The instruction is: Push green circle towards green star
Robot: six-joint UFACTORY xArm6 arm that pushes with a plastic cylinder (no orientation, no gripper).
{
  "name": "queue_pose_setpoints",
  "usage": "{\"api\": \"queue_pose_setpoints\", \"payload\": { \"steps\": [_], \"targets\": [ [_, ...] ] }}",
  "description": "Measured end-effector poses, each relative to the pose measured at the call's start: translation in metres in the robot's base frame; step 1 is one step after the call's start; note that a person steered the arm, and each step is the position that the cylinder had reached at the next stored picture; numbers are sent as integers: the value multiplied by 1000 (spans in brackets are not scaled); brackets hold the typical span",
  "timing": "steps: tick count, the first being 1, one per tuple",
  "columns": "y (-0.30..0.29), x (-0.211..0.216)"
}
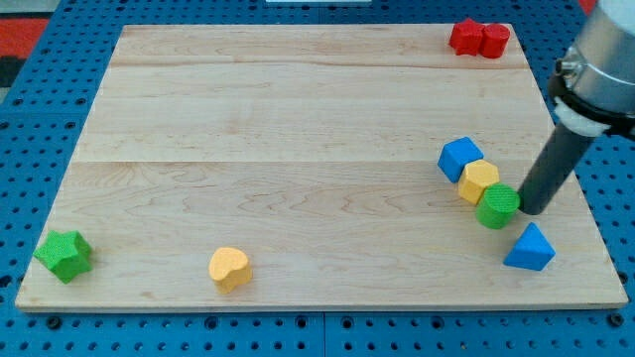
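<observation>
two green blocks (498,205), two blue (460,159), two yellow (478,181), two red (478,38)

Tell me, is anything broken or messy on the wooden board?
Nothing stands out. The blocks sit flat and whole on the wooden board. My tip rests beside the green circle block, far from the green star block.

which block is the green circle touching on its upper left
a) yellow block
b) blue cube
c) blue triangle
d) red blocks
a: the green circle sits against the lower right of the yellow block, with my tip right beside the circle on the view's right; the blue cube lies beyond the yellow block.
</observation>
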State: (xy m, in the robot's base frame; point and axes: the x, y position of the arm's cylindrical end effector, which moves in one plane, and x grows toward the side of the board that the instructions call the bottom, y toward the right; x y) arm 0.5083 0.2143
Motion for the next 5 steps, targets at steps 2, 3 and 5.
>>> {"api": "queue_pose_setpoints", "payload": {
  "steps": [2,3,5],
  "targets": [
    [-26,0],
    [-26,3],
    [-34,8]
  ]
}}
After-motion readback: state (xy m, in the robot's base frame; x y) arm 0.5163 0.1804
